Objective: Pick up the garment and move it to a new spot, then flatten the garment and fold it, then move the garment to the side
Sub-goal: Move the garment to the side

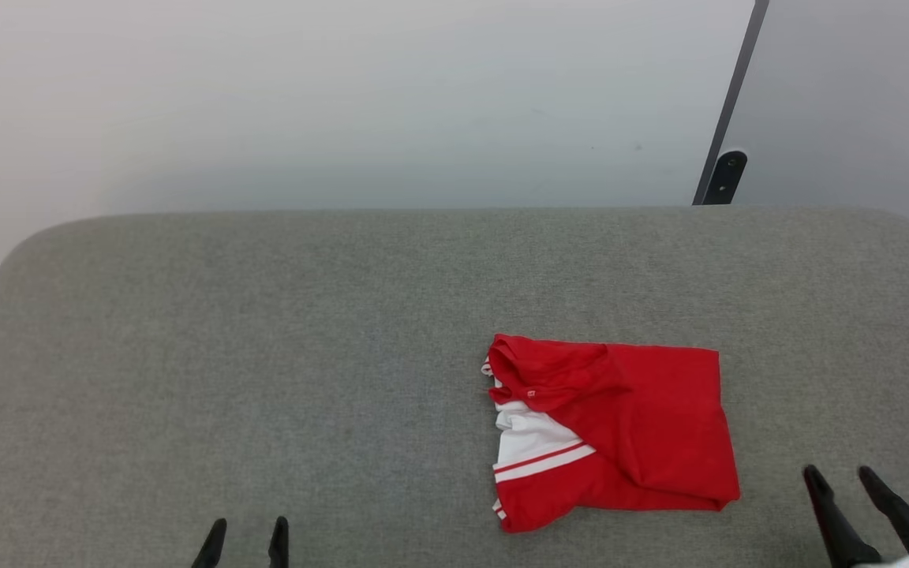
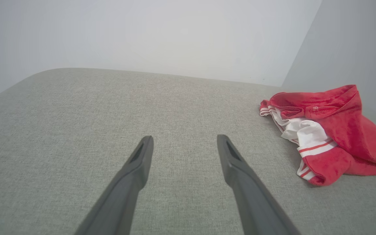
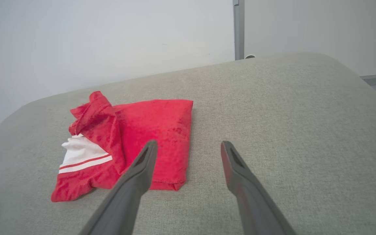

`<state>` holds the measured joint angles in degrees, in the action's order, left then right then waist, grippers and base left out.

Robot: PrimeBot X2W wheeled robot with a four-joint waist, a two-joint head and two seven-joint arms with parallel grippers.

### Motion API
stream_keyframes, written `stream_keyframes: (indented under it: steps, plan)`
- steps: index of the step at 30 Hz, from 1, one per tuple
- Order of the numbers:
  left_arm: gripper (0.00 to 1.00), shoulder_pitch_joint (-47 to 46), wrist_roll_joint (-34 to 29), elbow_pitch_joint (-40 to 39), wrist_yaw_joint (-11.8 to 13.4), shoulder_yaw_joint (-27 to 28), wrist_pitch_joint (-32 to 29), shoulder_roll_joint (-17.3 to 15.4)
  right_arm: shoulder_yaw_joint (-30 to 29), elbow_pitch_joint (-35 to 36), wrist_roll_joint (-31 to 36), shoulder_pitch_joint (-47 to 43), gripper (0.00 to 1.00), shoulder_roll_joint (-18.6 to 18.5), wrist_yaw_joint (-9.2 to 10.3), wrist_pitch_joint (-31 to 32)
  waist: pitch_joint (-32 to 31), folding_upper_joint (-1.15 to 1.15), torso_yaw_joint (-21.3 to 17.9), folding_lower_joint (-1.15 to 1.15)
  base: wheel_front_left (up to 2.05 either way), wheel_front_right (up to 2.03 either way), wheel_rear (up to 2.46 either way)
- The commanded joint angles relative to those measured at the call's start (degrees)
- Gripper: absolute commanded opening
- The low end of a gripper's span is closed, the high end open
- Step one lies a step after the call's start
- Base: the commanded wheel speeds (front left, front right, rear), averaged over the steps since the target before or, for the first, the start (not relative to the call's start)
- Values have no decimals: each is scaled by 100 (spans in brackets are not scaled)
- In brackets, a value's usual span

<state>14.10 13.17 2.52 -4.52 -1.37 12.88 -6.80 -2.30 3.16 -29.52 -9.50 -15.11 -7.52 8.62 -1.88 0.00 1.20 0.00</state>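
At the lower left of the head view we see the left gripper [image 1: 249, 527], its fingers apart and holding nothing, over the grey fabric surface [image 1: 265, 331]. At the lower right, the right gripper [image 1: 837, 473] is likewise spread and empty, near the red T-shirt [image 1: 636, 426] but not touching it. The red T-shirt lies right of centre as a folded, roughly rectangular bundle, with a white striped sleeve end showing on its left side. Beyond the surface's far edge stand a pale wall [image 1: 344, 102] and, at upper right, a dark post [image 1: 727, 177].
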Motion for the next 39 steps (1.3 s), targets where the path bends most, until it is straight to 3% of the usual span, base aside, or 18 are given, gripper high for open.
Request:
stream_keyframes:
  steps: [1,7,15,19,26,36,37,38,39]
  plan:
    - [100,-31,47,-20,47,-4,33,22,59,60,-32,142,100,-3,7,53,13,0,10,0,0,0,0]
    - [100,-174,81,47,75,-125,95,120,373,55,36,814,100,-240,7,723,183,0,88,0,0,0,0]
    - [100,-833,80,193,64,-346,172,226,1063,-606,90,2187,100,-739,7,2952,877,0,357,0,0,0,0]
    - [100,-1268,43,350,33,-478,206,271,1170,-1020,24,2853,100,-874,7,3686,1248,0,531,0,0,0,0]
    - [100,-1751,111,479,-46,-596,235,340,1116,-1697,83,3459,100,-941,7,4185,1679,0,790,0,0,0,0]
    - [100,-2013,83,377,-146,-662,225,387,1524,-2415,44,3417,100,-777,7,4150,1932,0,925,0,0,0,0]
    - [100,-2018,75,394,-149,-668,226,388,1573,-2457,13,3398,44,-750,6,4124,1926,0,925,0,0,0,0]
    - [100,-2029,61,404,-153,-668,226,388,1629,-2492,-18,3390,11,-730,2,4085,1918,0,921,0,0,0,0]
    - [100,-2041,49,409,-157,-660,226,389,1660,-2521,-39,3396,0,-715,2,4034,1904,0,913,0,0,0,0]
